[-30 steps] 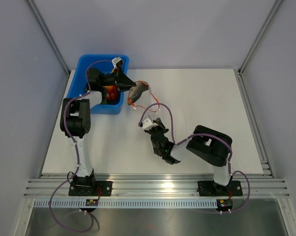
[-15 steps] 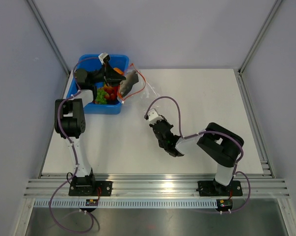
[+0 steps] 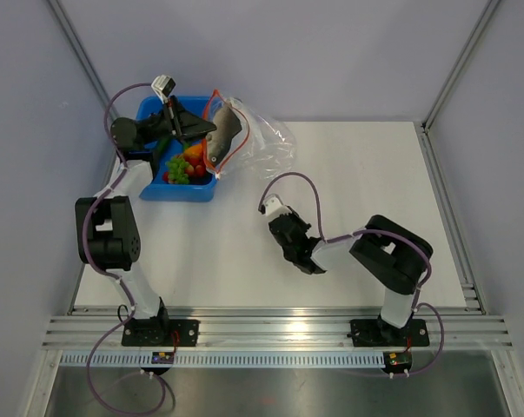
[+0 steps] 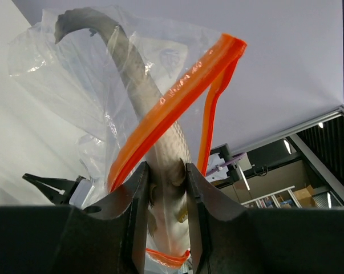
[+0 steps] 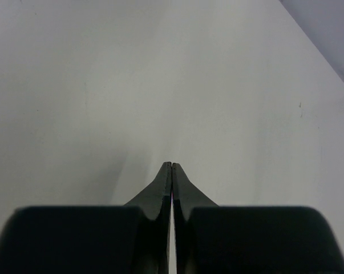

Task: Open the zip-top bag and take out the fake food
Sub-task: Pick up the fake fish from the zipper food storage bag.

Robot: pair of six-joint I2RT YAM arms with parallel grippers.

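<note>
**Zip-top bag** [image 3: 263,139]: thin clear plastic film, crinkled, glossy, catching white glare.
**Zip strip** [image 4: 177,91]: smooth orange-red plastic, semi-gloss, faintly embossed.
**Grey fish** [image 4: 134,74]: seen through the film; matt, finely pebbled skin.
**Fake food** [image 3: 185,165]: green, red and orange moulded plastic pieces with a shiny finish.
**Tub** [image 3: 192,189]: smooth blue plastic with a slight sheen.
**Counter** [image 3: 357,191]: flat white surface, matt and smooth.
**Left claw** [image 4: 166,171], **right claw** [image 5: 172,166]: black plastic, matt, fine-grained.
**Front rail** [image 3: 279,332]: bare ribbed metal with a satin sheen.
</note>
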